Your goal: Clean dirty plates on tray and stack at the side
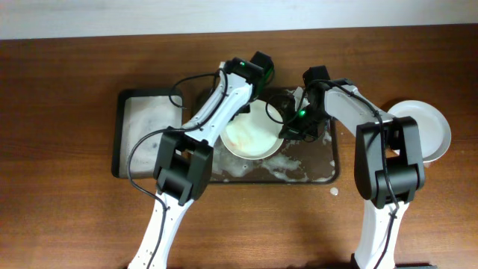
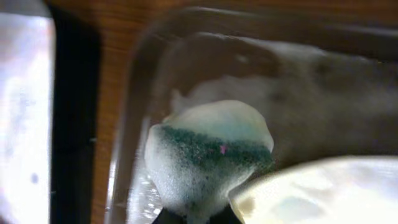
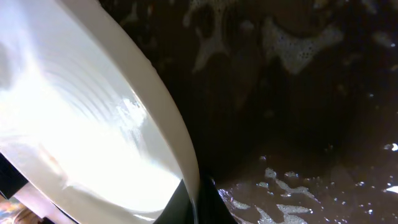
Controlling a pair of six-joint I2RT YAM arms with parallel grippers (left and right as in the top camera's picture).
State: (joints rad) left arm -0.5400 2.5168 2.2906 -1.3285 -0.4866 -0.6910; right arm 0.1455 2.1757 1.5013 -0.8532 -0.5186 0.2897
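A white plate (image 1: pixel 250 134) is in the wide dark tray (image 1: pixel 321 161), which is streaked with white foam. My right gripper (image 1: pixel 286 132) is shut on the plate's right rim. In the right wrist view its fingers (image 3: pixel 196 202) pinch the rim of the plate (image 3: pixel 81 118), which is tilted above the wet tray floor (image 3: pixel 298 124). My left gripper (image 1: pixel 259 88) is at the tray's far edge. It is shut on a foam-covered green sponge (image 2: pixel 208 155) just beyond the plate's rim (image 2: pixel 317 193). Another white plate (image 1: pixel 432 128) lies on the table at the right.
A narrower dark tray (image 1: pixel 146 134) with foam lies left of the wide tray, and it also shows in the left wrist view (image 2: pixel 25 112). A small blob of foam (image 1: pixel 334 192) lies on the table by the wide tray's front right corner.
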